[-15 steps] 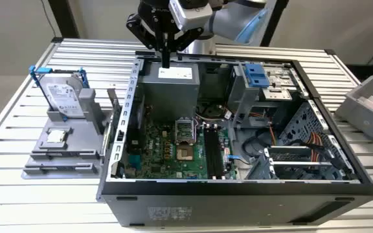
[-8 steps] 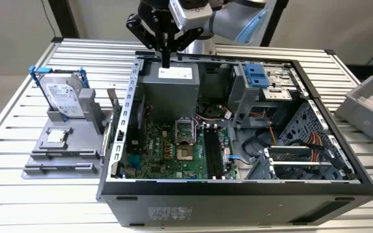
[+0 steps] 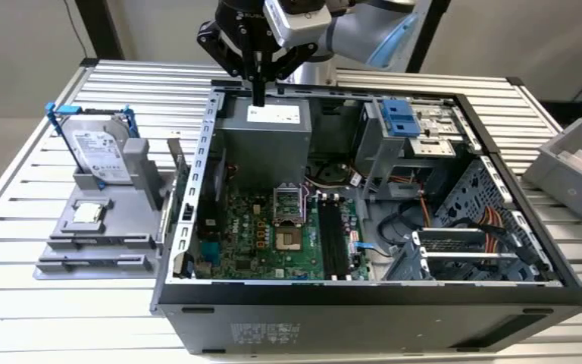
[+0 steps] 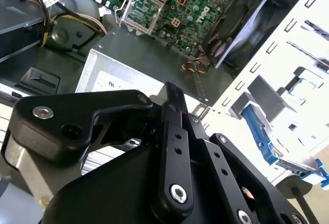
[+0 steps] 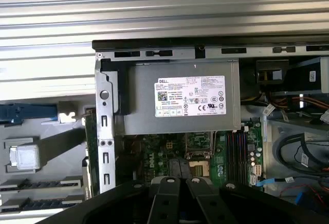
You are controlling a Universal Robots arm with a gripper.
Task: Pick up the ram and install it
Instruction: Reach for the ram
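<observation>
Starting from the exterior view's left, I see the hard drive [image 3: 99, 145] and processor chip [image 3: 89, 213] on the grey fixture [image 3: 69, 254]. In the two long holders at the fixture's front sit the dark sticks that I take for the ram [image 3: 178, 165], with nothing else touching them. Further right my gripper [image 3: 258, 97] hangs over the power supply [image 3: 263, 140], fingers [image 4: 174, 111] pressed together and holding nothing, well apart from the ram.
</observation>
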